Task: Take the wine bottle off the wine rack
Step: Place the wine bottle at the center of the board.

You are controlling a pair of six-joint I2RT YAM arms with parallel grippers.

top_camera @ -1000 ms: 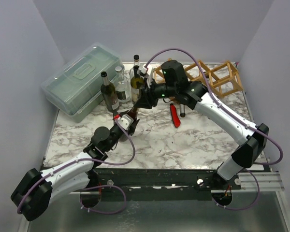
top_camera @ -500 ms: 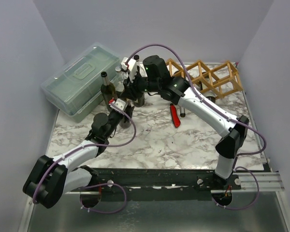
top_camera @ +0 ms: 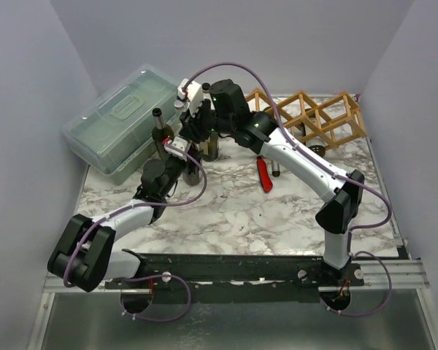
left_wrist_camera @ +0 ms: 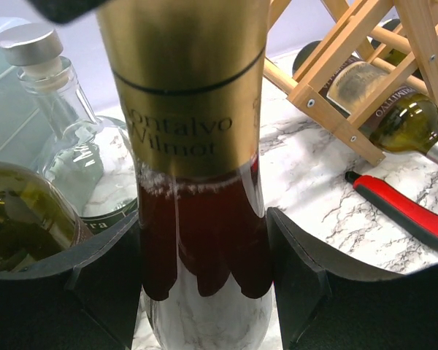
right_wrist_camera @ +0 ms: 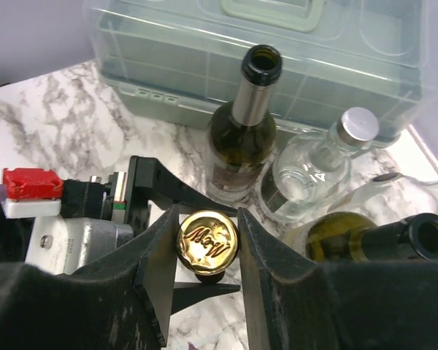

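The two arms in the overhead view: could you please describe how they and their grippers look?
The left arm and the right arm both have glossy white shells between bulky black joints, each trailed by a thin purple cable. Small green lights glow on the right arm. The fingers are flat matte-black pads; a small red block sits at the left wrist.

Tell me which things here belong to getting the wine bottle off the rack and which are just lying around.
In the job: gold-capped wine bottle, wine rack, left gripper and right gripper, both clamped on that bottle.
Lying about: plastic lidded box, red-handled tool, clear glass bottle, open dark bottle.
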